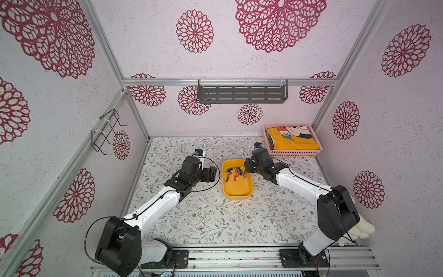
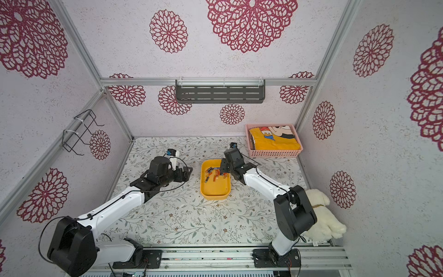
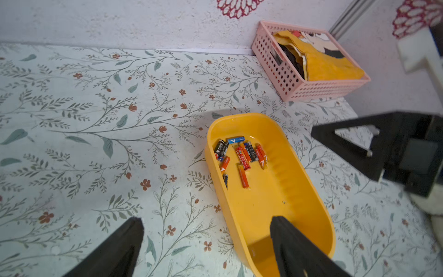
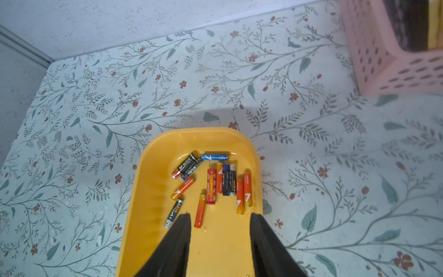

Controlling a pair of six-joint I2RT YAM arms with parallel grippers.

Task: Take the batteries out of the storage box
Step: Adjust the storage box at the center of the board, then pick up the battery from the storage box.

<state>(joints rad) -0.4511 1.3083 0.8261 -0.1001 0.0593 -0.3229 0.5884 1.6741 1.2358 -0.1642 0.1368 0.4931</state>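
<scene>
The storage box point(image 1: 237, 191) point(image 2: 215, 190) is a shallow yellow-orange tub in the middle of the floral table. Several batteries point(image 1: 236, 173) point(image 2: 215, 175), mostly orange with some black and one blue, lie loose in its far half. My left gripper point(image 1: 212, 173) point(image 3: 207, 224) is wide open just left of the box, holding nothing. In the left wrist view one finger point(image 3: 285, 235) shows against the box's inside point(image 3: 275, 196) and the other over the table. My right gripper point(image 1: 248, 167) point(image 4: 220, 217) is open above the box's floor point(image 4: 220, 244), just short of the batteries point(image 4: 211, 184), with nothing between its fingers.
A pink perforated basket point(image 1: 292, 152) point(image 2: 275, 153) with yellow cloth stands in the back right corner. A white plush toy point(image 2: 321, 215) lies by the right arm's base. A grey shelf point(image 1: 242, 94) hangs on the back wall, a wire rack point(image 1: 107, 132) on the left wall.
</scene>
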